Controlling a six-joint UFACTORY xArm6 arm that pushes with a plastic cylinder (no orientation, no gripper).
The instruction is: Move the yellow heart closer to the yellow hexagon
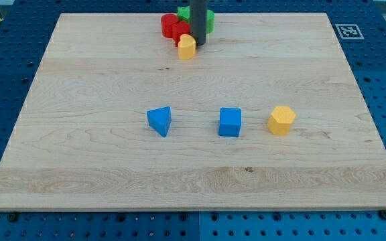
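The tip [198, 44], a jawless rod, is set just above-right of the yellow heart [187, 47]; it should be pushed down-right toward the yellow hexagon [281, 120].

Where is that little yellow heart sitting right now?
The yellow heart sits near the view's top, just left of centre, right below my tip and beside the red blocks, far from the yellow hexagon.

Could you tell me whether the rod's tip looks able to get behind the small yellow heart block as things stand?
Probably yes: my tip already sits against the small yellow heart block at its upper right, though red blocks crowd its top-left side.
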